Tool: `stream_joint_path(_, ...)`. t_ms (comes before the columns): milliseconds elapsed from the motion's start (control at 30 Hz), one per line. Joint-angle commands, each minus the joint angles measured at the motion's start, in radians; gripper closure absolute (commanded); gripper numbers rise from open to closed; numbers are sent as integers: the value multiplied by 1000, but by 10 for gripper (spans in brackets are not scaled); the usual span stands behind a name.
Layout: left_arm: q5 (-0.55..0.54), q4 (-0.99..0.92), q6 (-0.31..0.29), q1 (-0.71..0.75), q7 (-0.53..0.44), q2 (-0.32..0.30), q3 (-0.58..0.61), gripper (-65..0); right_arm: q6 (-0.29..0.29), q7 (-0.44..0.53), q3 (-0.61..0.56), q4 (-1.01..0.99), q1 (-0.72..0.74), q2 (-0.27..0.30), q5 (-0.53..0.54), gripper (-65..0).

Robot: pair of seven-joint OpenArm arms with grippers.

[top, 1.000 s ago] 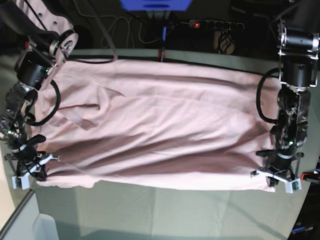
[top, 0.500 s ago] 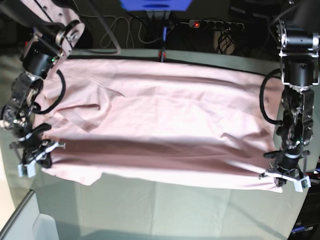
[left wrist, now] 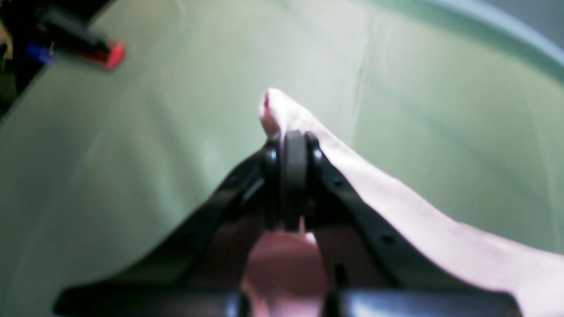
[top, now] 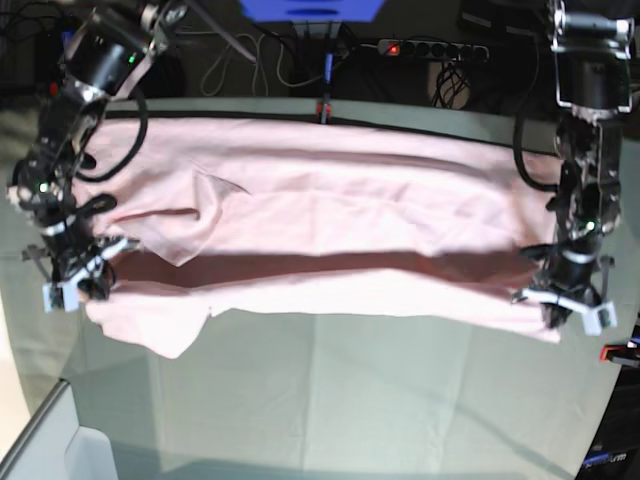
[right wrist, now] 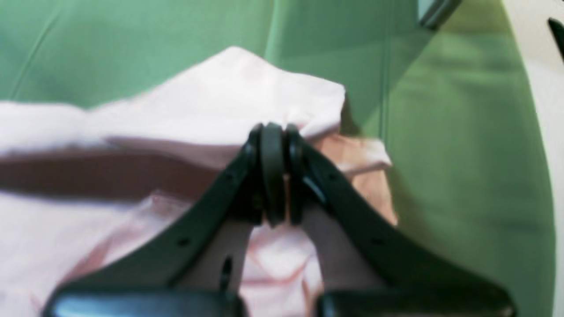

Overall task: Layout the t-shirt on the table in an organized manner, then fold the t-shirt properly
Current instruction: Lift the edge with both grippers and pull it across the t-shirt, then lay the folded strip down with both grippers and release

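Both arms have drawn the t-shirt (top: 320,230)'s near edge farther up the table (top: 330,410), left gripper (top: 562,308) and right gripper (top: 75,285) each pinching a corner, so the fold is under way.

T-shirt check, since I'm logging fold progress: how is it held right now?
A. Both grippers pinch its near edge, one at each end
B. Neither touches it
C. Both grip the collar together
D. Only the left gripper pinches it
A: the left gripper and right gripper are each shut on the t-shirt at opposite ends.
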Motion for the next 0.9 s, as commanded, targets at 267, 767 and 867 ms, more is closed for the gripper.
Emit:
stream_joint_path(267, 2, 110, 1, 142, -36, -18, -106, -1, -1, 21, 4, 45, -114, 5, 17, 0)
stream_joint_path(767, 2, 178, 1, 276, -42, 9, -109, -1, -1, 21, 4, 178, -320, 3, 146, 0)
stream_joint_path(867, 2, 176, 1, 294, -44, 9, -111, -1, -1, 21, 4, 174, -350, 6, 186, 0)
